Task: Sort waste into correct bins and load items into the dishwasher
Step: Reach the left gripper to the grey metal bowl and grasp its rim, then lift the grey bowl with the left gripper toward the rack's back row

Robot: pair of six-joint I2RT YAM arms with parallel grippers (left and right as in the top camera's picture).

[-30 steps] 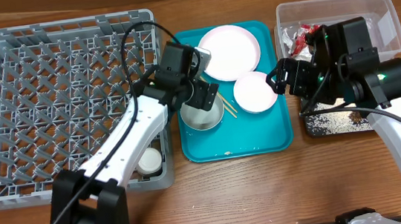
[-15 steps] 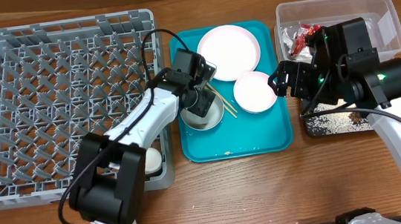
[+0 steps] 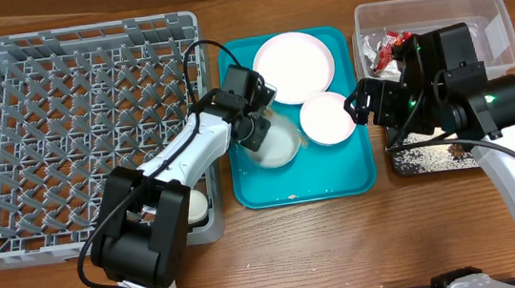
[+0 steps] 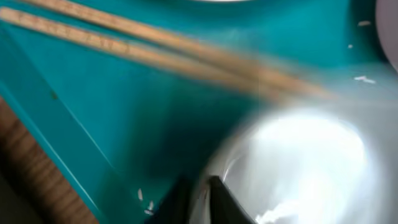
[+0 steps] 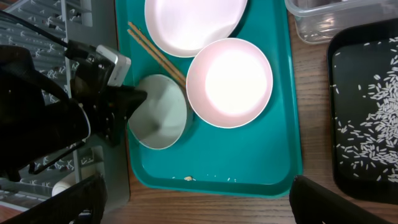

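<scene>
Overhead: wooden table (image 3: 344,240) bears grey rack (image 3: 83,30), teal tray (image 3: 337,169), clear tub (image 3: 503,13).

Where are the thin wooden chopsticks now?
The chopsticks lie diagonally on the teal serving tray, upper left in the right wrist view, between the round pink-white plate and the pale bowl pinched by the left gripper.

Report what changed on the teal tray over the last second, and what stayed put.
The left gripper came down onto the rim of the bowl and shut on it. That bowl has tipped and slid slightly toward the pink-white bowl. The right gripper stayed open and in place. The plate, the pink-white bowl and the chopsticks did not move.
</scene>
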